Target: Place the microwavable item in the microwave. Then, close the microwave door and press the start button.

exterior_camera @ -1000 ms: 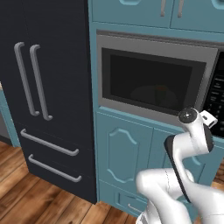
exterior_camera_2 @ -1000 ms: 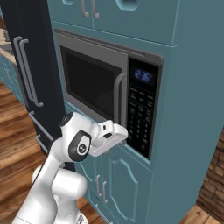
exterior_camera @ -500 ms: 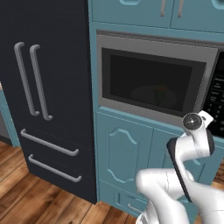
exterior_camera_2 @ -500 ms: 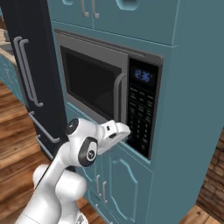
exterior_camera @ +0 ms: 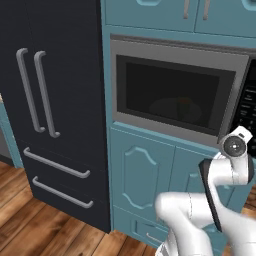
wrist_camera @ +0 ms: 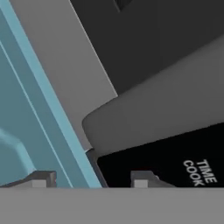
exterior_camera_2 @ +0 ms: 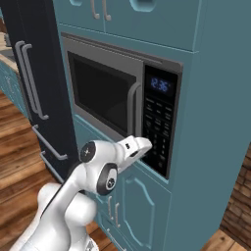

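Observation:
The microwave [exterior_camera: 175, 90] is built into the teal cabinets, and the microwave door [exterior_camera_2: 103, 93] is shut flat against its frame. Behind the dark glass there is only a faint rounded shape [exterior_camera: 176, 107]; the green cup itself is hidden. My gripper [exterior_camera_2: 146, 150] reaches in at the microwave's lower right corner, just under the door handle [exterior_camera_2: 132, 110] and against the bottom of the black keypad [exterior_camera_2: 158, 128]. In the hand view the gripper [wrist_camera: 90, 179] is open and holds nothing. Close ahead are the handle's lower end [wrist_camera: 153, 113] and the keypad [wrist_camera: 175, 168], which reads "TIME COOK".
Tall black fridge doors [exterior_camera: 55, 100] with grey bar handles stand left of the microwave. Teal cabinet doors [exterior_camera: 145, 175] lie below it and more teal cabinets [exterior_camera_2: 147, 19] above. The floor [exterior_camera_2: 19, 147] is wood.
The wrist has swung right and a little lower, and the hand has come closer to the keypad's bottom corner. The door stays shut.

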Available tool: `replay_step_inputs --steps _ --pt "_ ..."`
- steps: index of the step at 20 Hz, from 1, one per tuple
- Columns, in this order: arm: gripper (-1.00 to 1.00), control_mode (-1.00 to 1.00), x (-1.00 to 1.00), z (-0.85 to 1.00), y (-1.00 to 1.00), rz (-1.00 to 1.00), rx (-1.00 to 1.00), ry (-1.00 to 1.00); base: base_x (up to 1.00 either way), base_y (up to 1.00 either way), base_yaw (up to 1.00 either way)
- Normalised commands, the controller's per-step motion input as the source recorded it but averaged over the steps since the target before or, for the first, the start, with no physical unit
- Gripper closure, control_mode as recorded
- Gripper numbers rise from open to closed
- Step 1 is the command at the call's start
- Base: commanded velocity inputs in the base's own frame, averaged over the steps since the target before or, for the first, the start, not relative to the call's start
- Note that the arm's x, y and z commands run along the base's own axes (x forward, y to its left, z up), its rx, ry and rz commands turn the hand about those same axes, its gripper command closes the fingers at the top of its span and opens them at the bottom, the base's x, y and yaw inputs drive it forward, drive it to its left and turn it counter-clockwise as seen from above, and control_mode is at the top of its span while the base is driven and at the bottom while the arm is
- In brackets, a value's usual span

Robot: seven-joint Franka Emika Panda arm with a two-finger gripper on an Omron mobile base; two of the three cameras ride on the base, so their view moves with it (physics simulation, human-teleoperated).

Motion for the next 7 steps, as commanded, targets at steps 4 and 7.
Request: replay_step_inputs --steps 4,7 --pt "-1.00 -1.00 0.10 -0.35 -0.22 0.08 0.00 -0.04 0.00 0.00 0.00" --pt "-1.00 -1.00 0.00 -0.19 -0.01 0.02 0.00 -0.02 0.00 0.00 0.00"
